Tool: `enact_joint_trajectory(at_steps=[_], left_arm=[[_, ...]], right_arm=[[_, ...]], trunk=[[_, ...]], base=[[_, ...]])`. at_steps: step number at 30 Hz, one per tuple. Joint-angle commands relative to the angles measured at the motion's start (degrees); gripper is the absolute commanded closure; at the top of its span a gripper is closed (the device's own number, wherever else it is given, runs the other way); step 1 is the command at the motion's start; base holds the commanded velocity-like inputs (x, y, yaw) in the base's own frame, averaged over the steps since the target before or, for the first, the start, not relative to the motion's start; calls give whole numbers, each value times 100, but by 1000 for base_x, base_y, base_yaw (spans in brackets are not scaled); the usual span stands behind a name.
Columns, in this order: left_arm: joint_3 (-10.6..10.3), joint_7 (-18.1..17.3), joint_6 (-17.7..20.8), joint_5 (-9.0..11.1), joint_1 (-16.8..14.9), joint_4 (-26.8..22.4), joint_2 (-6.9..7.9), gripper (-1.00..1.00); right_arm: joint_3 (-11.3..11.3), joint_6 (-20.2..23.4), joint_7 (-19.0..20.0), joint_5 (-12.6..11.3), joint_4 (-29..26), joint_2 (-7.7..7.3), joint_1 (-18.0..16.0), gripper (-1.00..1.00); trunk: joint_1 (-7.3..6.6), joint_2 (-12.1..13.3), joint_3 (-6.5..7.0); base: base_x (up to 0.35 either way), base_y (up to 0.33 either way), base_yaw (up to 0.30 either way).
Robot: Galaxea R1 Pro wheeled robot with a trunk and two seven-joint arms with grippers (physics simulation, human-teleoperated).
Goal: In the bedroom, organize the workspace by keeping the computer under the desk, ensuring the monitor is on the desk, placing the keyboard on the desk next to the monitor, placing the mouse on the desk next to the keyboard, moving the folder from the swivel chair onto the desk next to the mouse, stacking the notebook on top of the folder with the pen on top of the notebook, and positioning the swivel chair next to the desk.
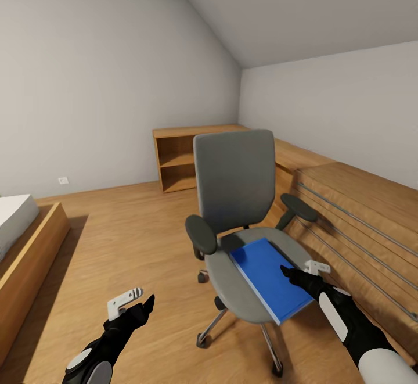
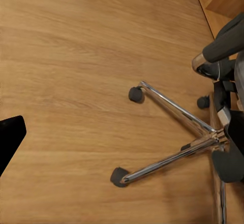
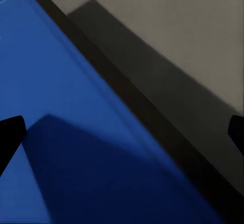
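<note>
We see the wooden floor (image 1: 133, 227) spreading under both arms, with a bed (image 1: 23, 239) off beyond the left end effector (image 1: 134, 302) and a long wooden chest (image 1: 360, 215) just past the right end effector (image 1: 302, 272). A low open wooden shelf (image 1: 177, 160) stands against the far wall, well ahead of both.

The swivel chair (image 1: 235, 198) stands between our two end effectors, its grey back upright and its black armrests at either side. Its chrome base (image 2: 173, 132) with dark casters lies ahead of the left end effector, resting on the floor.

The blue folder (image 1: 270, 279) lies flat on the chair's seat, tilted across it with one corner past the front rim. Our right end effector hovers right at the folder's edge, its two fingers (image 3: 10, 137) spread wide and released, one over the blue cover, the other over the grey seat.

Our left end effector hangs over bare floor, apart from the chair, holding nothing; its fingers look parted.
</note>
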Motion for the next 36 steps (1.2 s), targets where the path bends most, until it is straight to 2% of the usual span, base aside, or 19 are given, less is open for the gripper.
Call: enact_joint_trajectory(at_steps=[1, 20, 36], left_arm=[[-12, 54, 7, 55, -3, -10, 6, -100], [-12, 54, 7, 56, -3, -10, 6, -100], [-11, 54, 1, 47, -3, -10, 6, -100]], right_arm=[[2, 31, 7, -21, 81, -2, 2, -100], [1, 31, 7, -21, 81, -2, 2, -100], [0, 31, 7, -21, 81, -2, 2, -100]], trunk=[[-1, -2, -6], [-1, -2, -6], [-352, 640, 281]], base=[[-94, 0, 0], [-38, 0, 0], [0, 0, 0]])
